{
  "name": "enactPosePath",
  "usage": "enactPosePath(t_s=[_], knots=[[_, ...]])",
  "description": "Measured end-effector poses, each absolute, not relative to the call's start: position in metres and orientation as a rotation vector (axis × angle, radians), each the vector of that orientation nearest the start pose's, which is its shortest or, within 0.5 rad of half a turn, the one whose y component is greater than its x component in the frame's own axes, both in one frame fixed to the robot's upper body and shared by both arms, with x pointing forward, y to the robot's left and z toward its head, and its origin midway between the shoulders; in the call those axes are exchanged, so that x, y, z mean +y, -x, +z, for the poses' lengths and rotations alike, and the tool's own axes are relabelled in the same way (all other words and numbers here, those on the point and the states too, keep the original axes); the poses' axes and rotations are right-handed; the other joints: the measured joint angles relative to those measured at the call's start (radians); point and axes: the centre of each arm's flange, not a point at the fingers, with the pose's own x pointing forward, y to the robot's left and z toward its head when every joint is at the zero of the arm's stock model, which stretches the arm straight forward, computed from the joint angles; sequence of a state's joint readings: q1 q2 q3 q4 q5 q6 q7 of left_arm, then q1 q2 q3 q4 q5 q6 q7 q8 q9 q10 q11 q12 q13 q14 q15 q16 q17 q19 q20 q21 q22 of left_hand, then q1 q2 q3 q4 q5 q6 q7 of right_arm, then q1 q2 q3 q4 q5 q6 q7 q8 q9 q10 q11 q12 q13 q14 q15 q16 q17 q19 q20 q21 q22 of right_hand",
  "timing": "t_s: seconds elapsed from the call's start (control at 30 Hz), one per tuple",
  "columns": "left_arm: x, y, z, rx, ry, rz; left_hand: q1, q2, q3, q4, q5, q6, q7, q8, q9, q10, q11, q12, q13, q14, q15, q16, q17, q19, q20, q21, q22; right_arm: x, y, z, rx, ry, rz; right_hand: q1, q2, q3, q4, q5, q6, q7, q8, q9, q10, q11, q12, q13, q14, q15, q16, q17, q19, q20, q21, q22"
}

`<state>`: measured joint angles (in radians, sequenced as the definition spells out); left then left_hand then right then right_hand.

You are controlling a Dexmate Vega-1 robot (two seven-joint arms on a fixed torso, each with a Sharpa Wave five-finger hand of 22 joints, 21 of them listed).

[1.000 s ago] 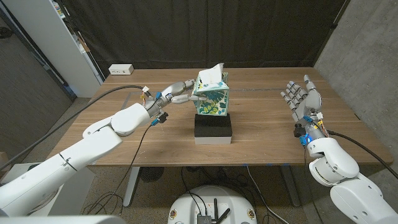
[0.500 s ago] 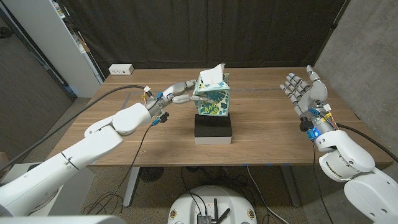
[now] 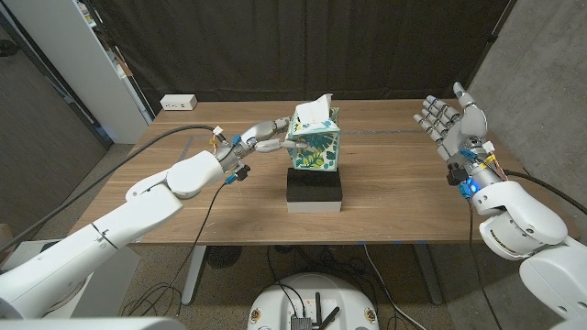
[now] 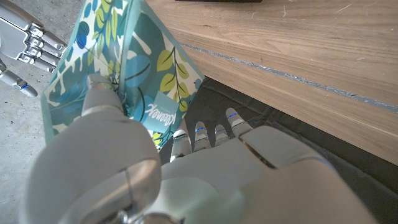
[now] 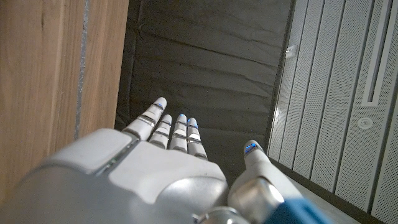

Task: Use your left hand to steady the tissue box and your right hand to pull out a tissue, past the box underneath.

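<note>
Two risks: left hand [image 3: 267,137] alone holds up the tissue box [image 3: 314,140], which may drop onto the black box [image 3: 315,189]; right hand [image 3: 448,126], spread and empty, is well apart from the tissue [image 3: 316,107].

- A lab or robot test room, not a home: a black curtain [image 3: 303,46] hangs as a backdrop across the far side, from 10 to 1 o'clock.
- A bare concrete wall [image 3: 541,73] stands at 2 o'clock.
- A white metal cabinet [image 3: 110,64] stands at 10 o'clock.
- A plain wooden table [image 3: 385,183] on a desk frame fills the middle, with a white power strip [image 3: 179,103] at its 11 o'clock corner.
- Loose cables [image 3: 293,266] lie on the floor at 6 o'clock.
</note>
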<state>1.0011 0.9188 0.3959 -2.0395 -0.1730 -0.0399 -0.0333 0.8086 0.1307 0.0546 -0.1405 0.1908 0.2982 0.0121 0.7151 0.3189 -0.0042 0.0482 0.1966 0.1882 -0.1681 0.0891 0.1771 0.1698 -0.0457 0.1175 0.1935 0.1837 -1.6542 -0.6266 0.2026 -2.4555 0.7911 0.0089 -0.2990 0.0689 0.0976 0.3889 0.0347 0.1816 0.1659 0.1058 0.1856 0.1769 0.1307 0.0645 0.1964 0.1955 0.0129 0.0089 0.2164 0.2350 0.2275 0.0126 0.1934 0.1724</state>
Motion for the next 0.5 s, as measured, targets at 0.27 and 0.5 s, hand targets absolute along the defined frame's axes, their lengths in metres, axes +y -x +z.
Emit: enactPosePath(t_s=[0.27, 0.5], knots=[[0.197, -0.507, 0.028, -0.756, -0.795, -0.441, 0.0, 0.0, 0.003, -0.003, 0.002, 0.0, 0.0, 0.007, 0.0, 0.0, 0.0, 0.0, 0.0, 0.0, 0.0, 0.0, 0.0, 0.0, 0.0, 0.0, 0.0, -0.297, -0.377, 0.019, -0.697, -0.162, 0.138, 0.0, 0.0, 0.0, 0.0, 0.0, 0.0, 0.0, 0.0, 0.0, 0.0, 0.0, 0.0, 0.0, 0.0, 0.0, 0.007, 0.0, 0.0, 0.0, 0.0, 0.0], [0.196, -0.507, 0.03, -0.761, -0.798, -0.442, -0.007, -0.007, 0.009, 0.0, 0.002, 0.0, 0.0, 0.007, 0.0, 0.0, 0.0, 0.0, 0.0, 0.0, 0.0, 0.0, 0.0, 0.001, 0.0, 0.0, 0.0, -0.298, -0.371, 0.024, -0.708, -0.143, 0.132, -0.012, -0.012, -0.001, 0.01, 0.0, 0.005, 0.005, 0.0, 0.0, 0.0, 0.0, 0.0, 0.0, 0.0, 0.0, 0.007, 0.005, 0.0, 0.0, 0.0, 0.0]])
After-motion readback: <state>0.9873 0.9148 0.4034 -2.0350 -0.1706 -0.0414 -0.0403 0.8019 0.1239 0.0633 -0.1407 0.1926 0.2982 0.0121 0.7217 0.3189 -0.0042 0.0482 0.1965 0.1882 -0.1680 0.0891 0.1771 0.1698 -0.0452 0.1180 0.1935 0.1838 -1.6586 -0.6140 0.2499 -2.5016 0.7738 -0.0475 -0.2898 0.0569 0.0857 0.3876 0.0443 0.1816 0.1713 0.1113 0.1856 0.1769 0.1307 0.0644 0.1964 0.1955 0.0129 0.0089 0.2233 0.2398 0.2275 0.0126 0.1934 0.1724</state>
